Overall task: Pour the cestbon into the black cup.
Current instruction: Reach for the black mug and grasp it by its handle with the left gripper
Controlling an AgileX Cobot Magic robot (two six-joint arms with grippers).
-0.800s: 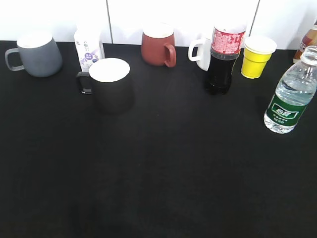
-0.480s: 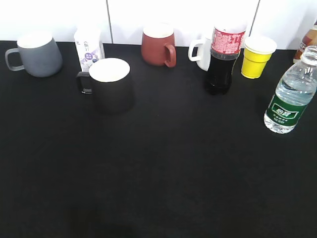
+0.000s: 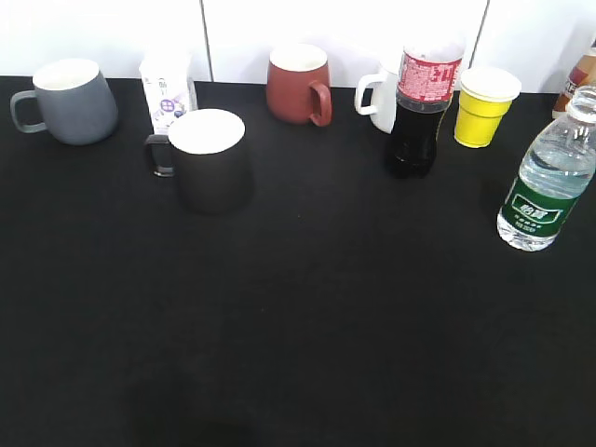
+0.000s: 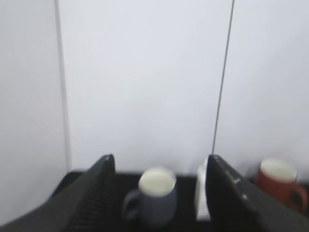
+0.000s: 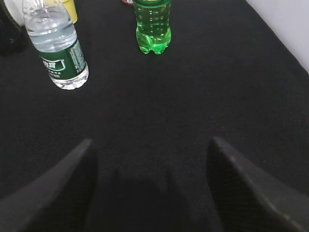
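The cestbon (image 3: 548,182), a clear bottle with a green label, stands upright at the table's right edge; it also shows at the upper left of the right wrist view (image 5: 55,46). The black cup (image 3: 210,160), white inside, stands left of centre with its handle to the left. Neither gripper shows in the exterior view. My left gripper (image 4: 159,166) is open and empty, raised and facing the back wall. My right gripper (image 5: 150,147) is open and empty above bare table, with the cestbon ahead and to its left.
Along the back stand a grey mug (image 3: 67,101), a small white carton (image 3: 168,91), a brick-red mug (image 3: 298,84), a white mug (image 3: 380,98), a dark cola bottle (image 3: 421,107) and a yellow cup (image 3: 484,105). A green bottle (image 5: 152,24) stands right of the cestbon.
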